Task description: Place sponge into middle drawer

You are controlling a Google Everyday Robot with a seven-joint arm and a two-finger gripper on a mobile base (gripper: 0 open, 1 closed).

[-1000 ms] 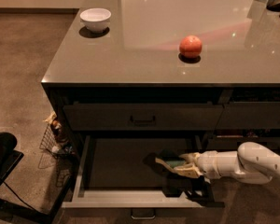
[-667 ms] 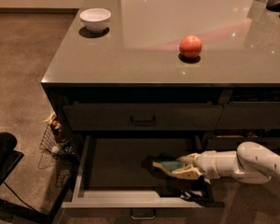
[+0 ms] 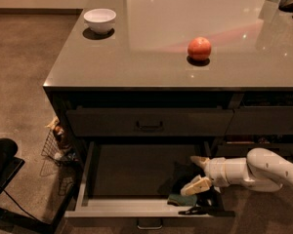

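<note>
The middle drawer [image 3: 84,179] is pulled open under the counter, with pale grey sides and front rim and a dark floor. The sponge [image 3: 181,199] lies on the drawer floor near the front right, showing green, just inside the front rim. My gripper [image 3: 198,173] reaches in from the right on a white arm and hangs just above and behind the sponge. Its two pale fingers [image 3: 196,185] are spread apart and hold nothing.
The closed top drawer front [image 3: 149,122] sits right above the open drawer. A white bowl [image 3: 99,19] and a red-orange fruit [image 3: 199,48] stand on the grey counter [image 3: 136,57]. A wire basket [image 3: 57,146] and a black object [image 3: 2,155] stand on the floor at left.
The gripper held the sponge over the drawer floor; it has now opened, and the sponge has dropped to the floor near the front rim.
</note>
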